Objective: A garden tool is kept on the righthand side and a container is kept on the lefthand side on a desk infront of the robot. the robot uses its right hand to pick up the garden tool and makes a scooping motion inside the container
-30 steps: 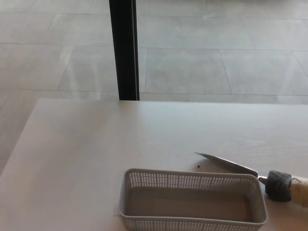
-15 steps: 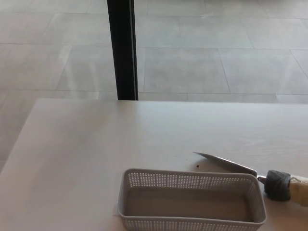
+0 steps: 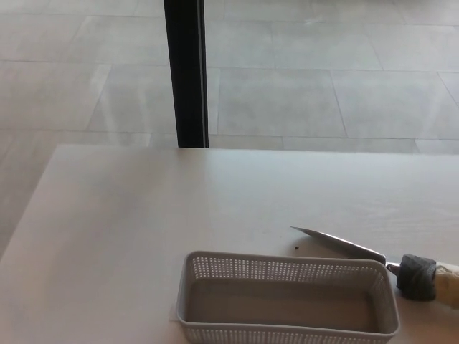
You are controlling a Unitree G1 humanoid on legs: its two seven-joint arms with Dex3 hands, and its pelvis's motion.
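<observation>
1. Head view. Pale wood-grain desk [image 3: 143, 215] fills the lower two thirds of the frame; far edge runs straight across, with a grey tiled floor [image 3: 323, 86] beyond it.
2. Container [image 3: 287, 297]: a grey plastic basket, rectangular, with perforated walls and a solid bottom. Sits at the near edge of the desk, a little right of centre, long side running left to right. Nothing visible inside. Its near wall is partly cut by the frame bottom.
3. Garden tool [image 3: 373, 258]: a trowel, lying on the desk just beyond and to the right of the container. The metal blade [image 3: 337, 242] points left and slightly far, its tip clear of the container's far rim. Dark collar [image 3: 417, 276] sits by the container's far right corner; pale handle runs out of frame at right.
4. Small dark speck [image 3: 297, 249] on the desk, just near of the blade.
5. Black vertical post [image 3: 186, 72] stands beyond the far edge of the desk, left of centre.
6. Hands: neither left nor right appears in frame, so no finger state to record; nothing grips the trowel.
</observation>
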